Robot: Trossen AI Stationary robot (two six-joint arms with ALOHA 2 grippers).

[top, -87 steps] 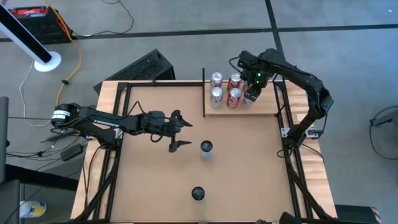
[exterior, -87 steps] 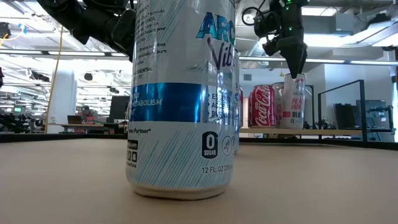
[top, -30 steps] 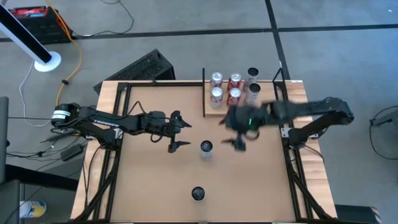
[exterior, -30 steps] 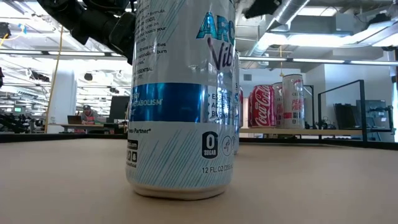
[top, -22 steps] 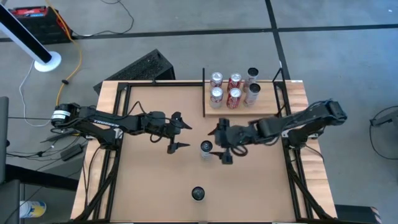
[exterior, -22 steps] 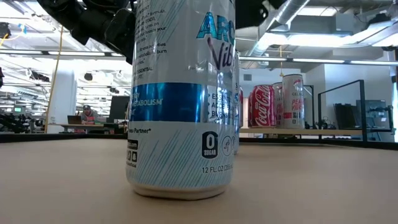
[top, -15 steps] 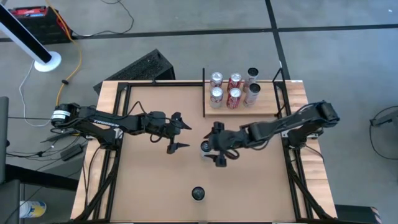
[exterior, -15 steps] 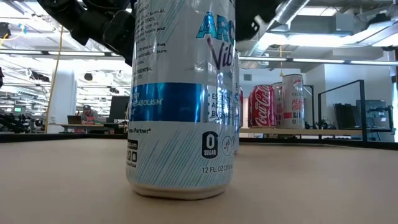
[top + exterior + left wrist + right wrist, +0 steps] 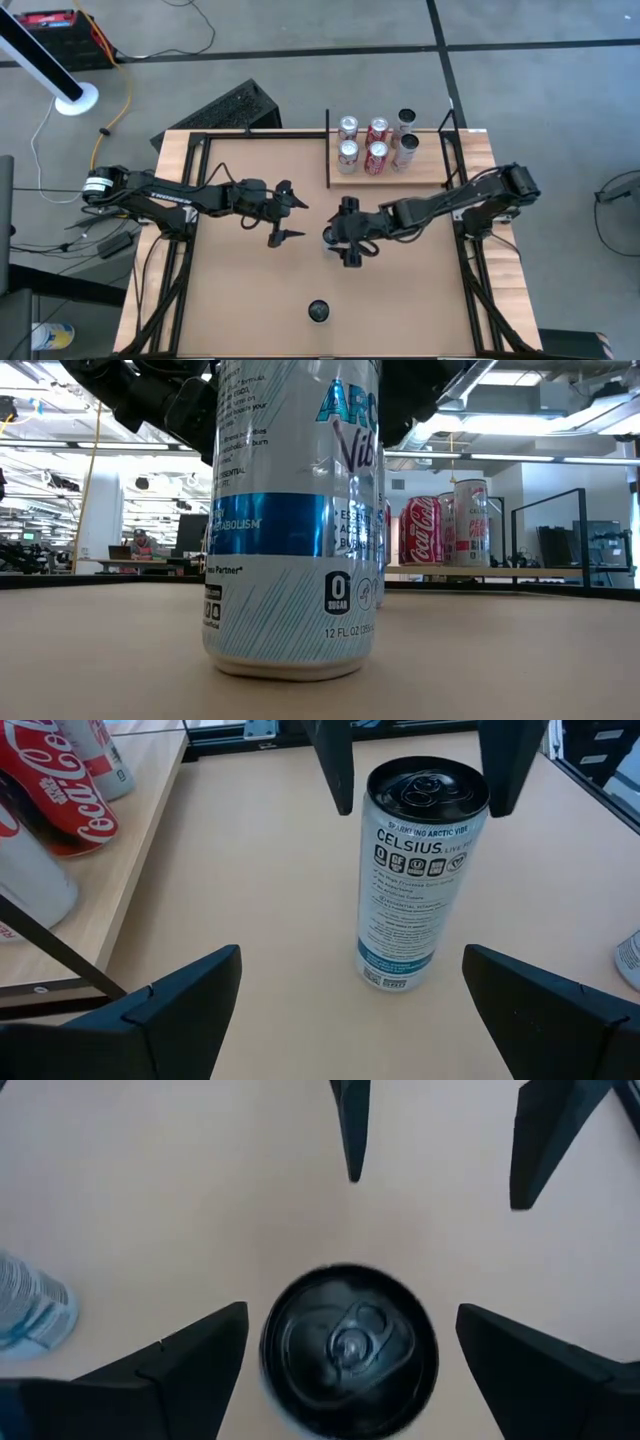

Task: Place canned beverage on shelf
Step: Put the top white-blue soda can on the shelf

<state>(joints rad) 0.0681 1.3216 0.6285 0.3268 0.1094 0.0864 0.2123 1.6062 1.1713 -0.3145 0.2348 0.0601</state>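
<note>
can [image 9: 331, 236] of celsius stands upright mid-table, not yet gripped; the right gripper [image 9: 346, 232], back from the shelf [image 9: 420, 172] within the last few seconds, now hangs over it, jaws wide either side, so a pick-up looks next. shelf at 1 o'clock already holds six cans [image 9: 376, 143]. left gripper [image 9: 287, 213] waits at 9 o'clock, jaws wide. another can [image 9: 318, 311] stands at 6 o'clock.
</note>
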